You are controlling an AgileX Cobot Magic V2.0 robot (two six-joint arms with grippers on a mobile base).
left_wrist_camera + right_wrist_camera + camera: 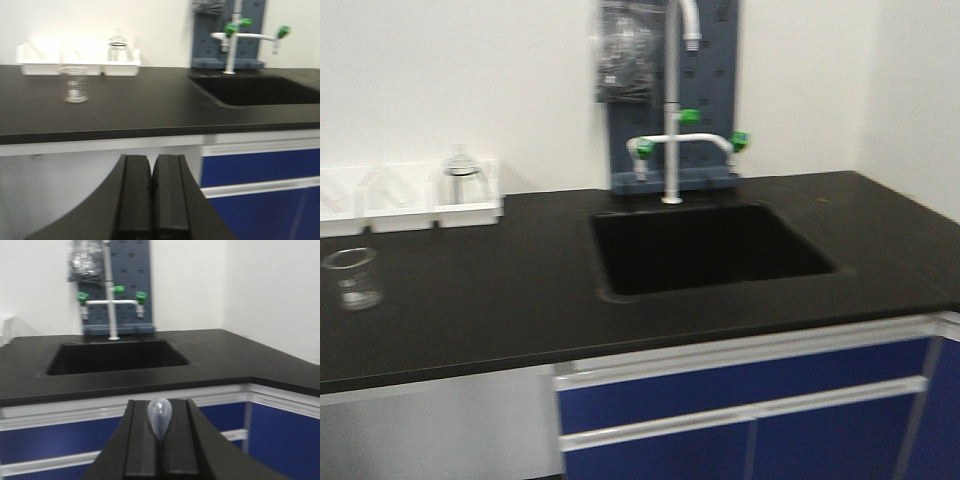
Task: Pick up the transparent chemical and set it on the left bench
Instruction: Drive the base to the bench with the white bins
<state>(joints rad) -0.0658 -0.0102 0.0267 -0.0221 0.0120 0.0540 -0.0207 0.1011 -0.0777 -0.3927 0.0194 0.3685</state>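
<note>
Pinching the transparent chemical (159, 416), right jaws face the sink.

A black sink (710, 250) is set below a white tap (670, 110) with green handles, backed by a grey pegboard (720, 60). A clear beaker (350, 278) is seen near white bins (420, 208); a flask (460, 172) is held in the rightmost. Blue cabinet fronts (740, 390) are seen beneath.

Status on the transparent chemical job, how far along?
Done: the grab. The right gripper is shut on the transparent chemical, with its bulb poking out between the fingers. In hand: the carry, as it is held in front of the sink. Left: setting it down on the left bench with the white bins. The left gripper is shut and empty.
</note>
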